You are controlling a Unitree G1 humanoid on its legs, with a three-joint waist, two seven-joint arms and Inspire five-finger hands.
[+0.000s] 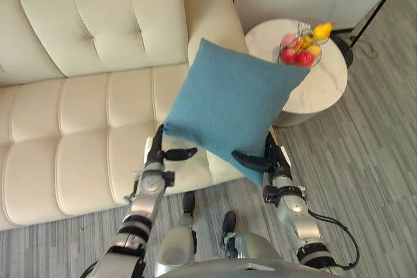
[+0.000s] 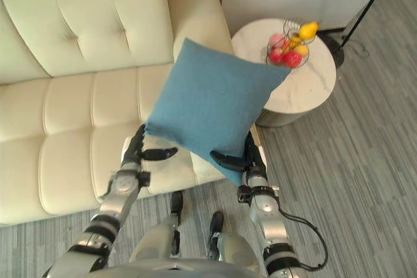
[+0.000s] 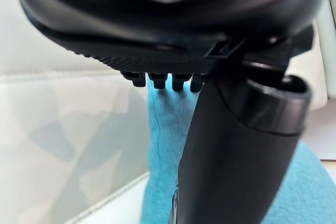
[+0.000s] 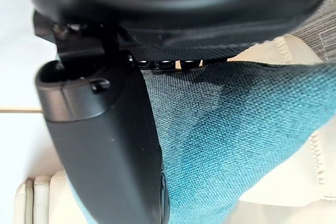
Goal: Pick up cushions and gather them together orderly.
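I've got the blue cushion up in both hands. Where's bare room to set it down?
The sofa seat is bare from the blue cushion leftward, bordered by the tufted backrest behind and the grey floor in front. The right is crowded: the armrest, then the round side table carrying a fruit basket.

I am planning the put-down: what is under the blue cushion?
Under the cushion lies the cream sofa seat; the left robot hand and right robot hand are open at the cushion's lower edges. The seat directly beneath is bare.
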